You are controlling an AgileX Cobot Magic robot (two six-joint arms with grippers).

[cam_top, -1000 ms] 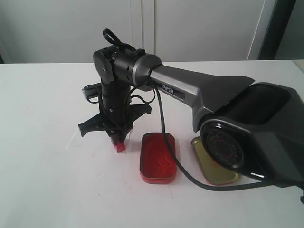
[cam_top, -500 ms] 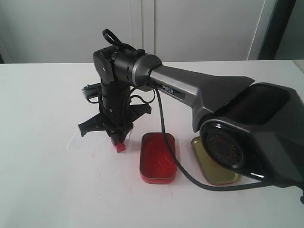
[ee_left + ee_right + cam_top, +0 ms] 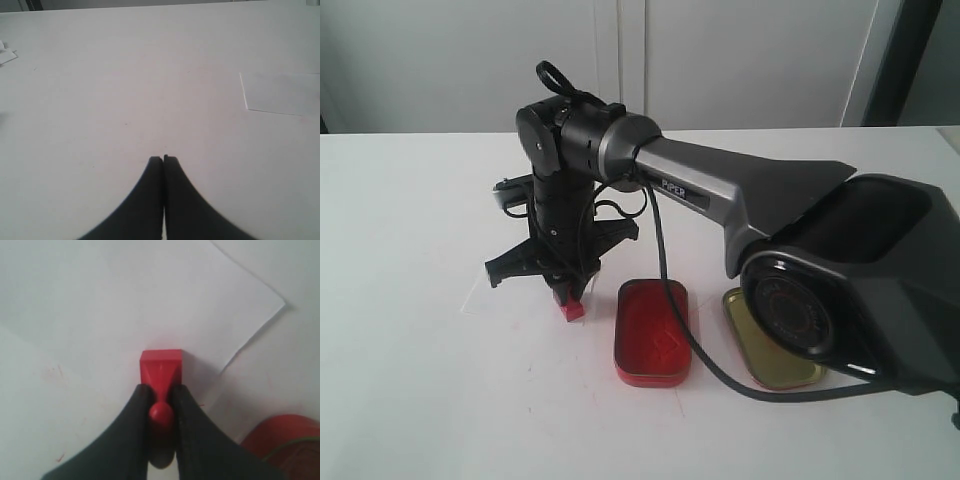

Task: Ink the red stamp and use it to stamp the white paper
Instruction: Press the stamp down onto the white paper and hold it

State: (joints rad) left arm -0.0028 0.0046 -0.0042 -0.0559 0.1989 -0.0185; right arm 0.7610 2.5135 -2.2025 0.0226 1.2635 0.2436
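Observation:
My right gripper (image 3: 570, 294) (image 3: 161, 391) is shut on the knob of the red stamp (image 3: 572, 310) (image 3: 161, 367). The stamp's square base points down onto the white paper (image 3: 150, 300) (image 3: 515, 300), near the paper's edge on the ink tin's side; it looks pressed against the sheet. The left wrist view shows my left gripper (image 3: 163, 159) shut with nothing in it, well above bare table, with the white paper (image 3: 280, 93) off to one side. The exterior view does not show the left gripper.
An open tin of red ink (image 3: 653, 332) (image 3: 285, 435) lies just right of the stamp. Its gold lid (image 3: 765, 352) lies further right, partly behind the right arm's black base (image 3: 860, 290). A cable (image 3: 665, 270) hangs over the tin.

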